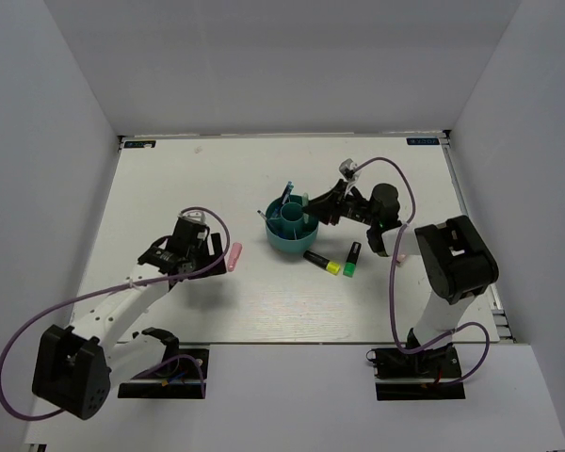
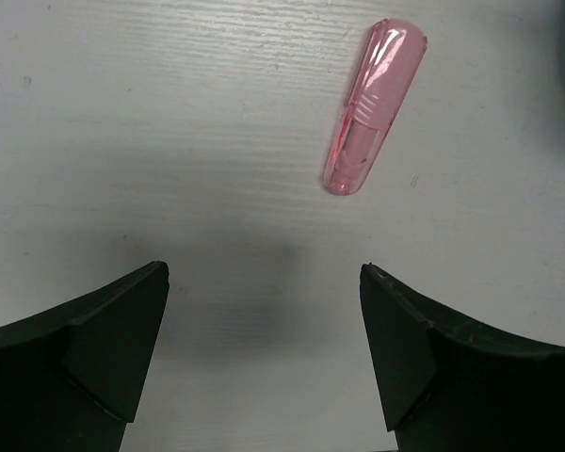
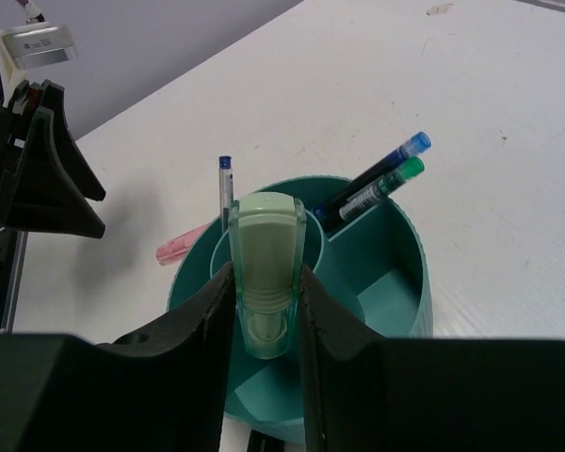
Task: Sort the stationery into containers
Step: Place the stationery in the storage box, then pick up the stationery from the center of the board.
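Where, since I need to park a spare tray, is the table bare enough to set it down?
Bare: the far strip of the table behind the organizer, and the near strip along its front edge. Crowded: beside the organizer, where the yellow-capped marker, green-capped marker and right gripper cluster; the pink marker lies by the left gripper.

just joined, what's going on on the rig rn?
The right gripper holds a pale green marker over the teal organizer, not yet dropped in. The left gripper is open above the table, with the pink marker lying just ahead of it. The yellow-capped black marker and the green-capped black marker lie beside the organizer; a few pens stand inside it.
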`<action>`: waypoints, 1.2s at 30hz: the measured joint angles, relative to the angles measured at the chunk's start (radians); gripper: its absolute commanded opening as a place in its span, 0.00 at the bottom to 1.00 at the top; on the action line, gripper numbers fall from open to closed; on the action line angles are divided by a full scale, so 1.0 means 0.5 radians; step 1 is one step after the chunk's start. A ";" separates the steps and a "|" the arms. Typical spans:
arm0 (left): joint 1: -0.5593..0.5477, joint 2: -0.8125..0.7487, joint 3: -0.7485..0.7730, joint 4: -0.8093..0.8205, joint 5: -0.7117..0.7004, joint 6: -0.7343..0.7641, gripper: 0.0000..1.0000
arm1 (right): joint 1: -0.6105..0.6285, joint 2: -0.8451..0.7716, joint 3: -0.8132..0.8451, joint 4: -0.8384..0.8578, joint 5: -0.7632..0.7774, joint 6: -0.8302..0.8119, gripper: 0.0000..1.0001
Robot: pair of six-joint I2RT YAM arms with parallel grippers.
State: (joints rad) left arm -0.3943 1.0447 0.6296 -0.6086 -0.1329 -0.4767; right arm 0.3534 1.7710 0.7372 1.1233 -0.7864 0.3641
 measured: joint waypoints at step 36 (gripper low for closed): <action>-0.253 1.212 0.545 0.560 -0.224 0.227 0.61 | -0.190 -0.629 -0.426 -0.018 -0.030 0.072 0.48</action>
State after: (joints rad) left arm -0.5209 1.6505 0.9020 -0.3286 -0.2451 -0.3634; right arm 0.2584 1.4563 0.5240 1.1145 -0.8013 0.4004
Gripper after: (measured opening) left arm 0.636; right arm 0.477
